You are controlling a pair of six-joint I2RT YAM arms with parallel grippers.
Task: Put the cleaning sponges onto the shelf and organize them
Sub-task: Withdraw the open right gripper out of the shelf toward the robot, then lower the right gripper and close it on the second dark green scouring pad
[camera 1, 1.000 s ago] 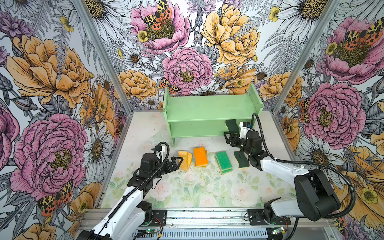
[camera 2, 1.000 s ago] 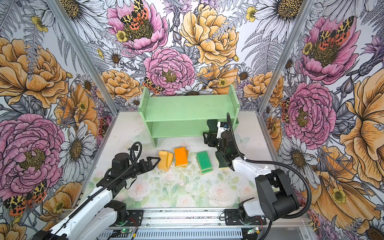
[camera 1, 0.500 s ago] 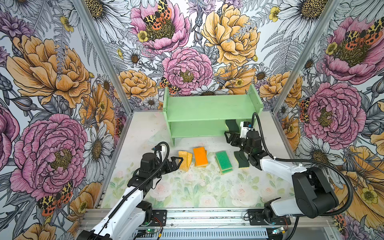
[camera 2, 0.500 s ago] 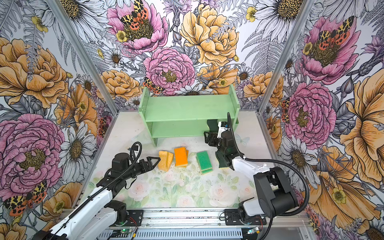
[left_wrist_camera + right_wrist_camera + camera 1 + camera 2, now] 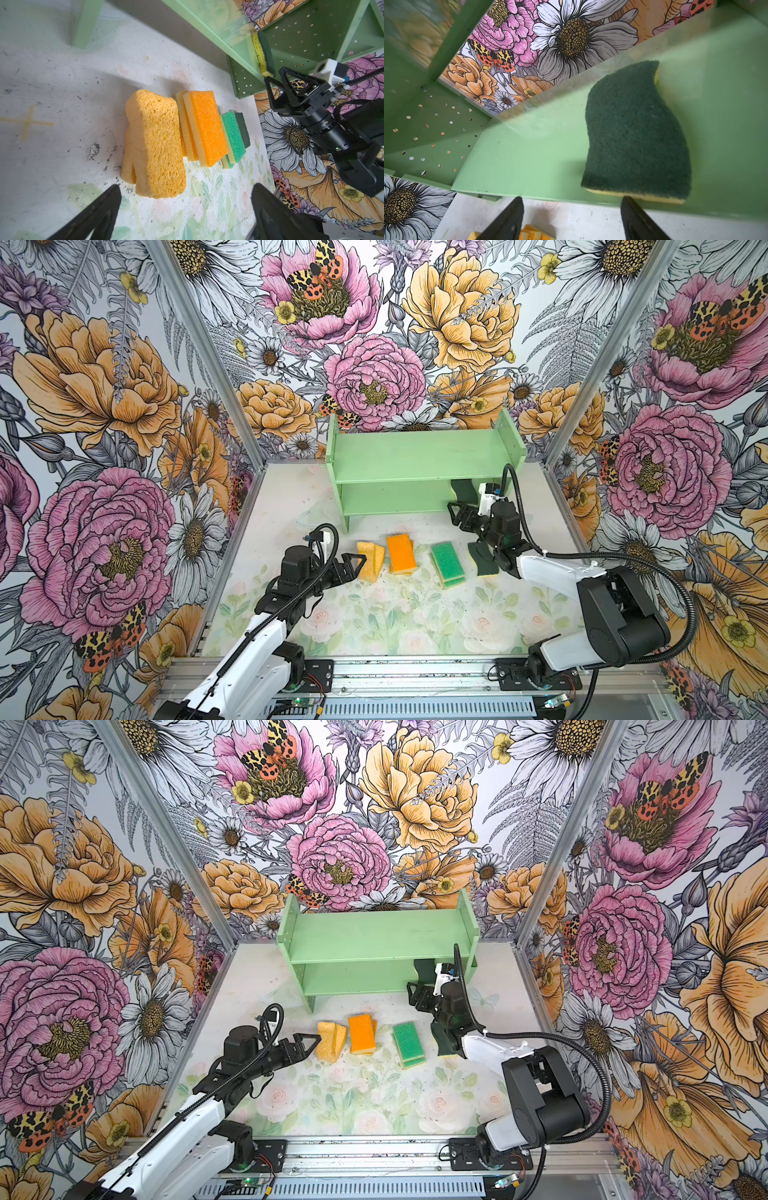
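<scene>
**One scrubber on the shelf, the rest on the table**

The mint-green painted shelf (image 5: 415,452) stands at the back. A wavy dark-green sponge (image 5: 637,133) lies flat at the right end of its lower tier: fuzzy scouring top, thin yellow foam underneath. The right gripper (image 5: 457,514) hangs just in front of that tier, fingers apart with nothing between them.

On the floral table (image 5: 374,614) there's a row:
- two porous yellow sponges (image 5: 370,561) leaning together, full of holes
- an orange-topped stack (image 5: 401,551)
- a green-topped pair (image 5: 446,560), grainy tops on yellow foam
- another wavy dark-green one (image 5: 482,558), half under the right arm

The left gripper (image 5: 357,568) sits just beside the yellow ones, fingers spread wide and empty.
</scene>
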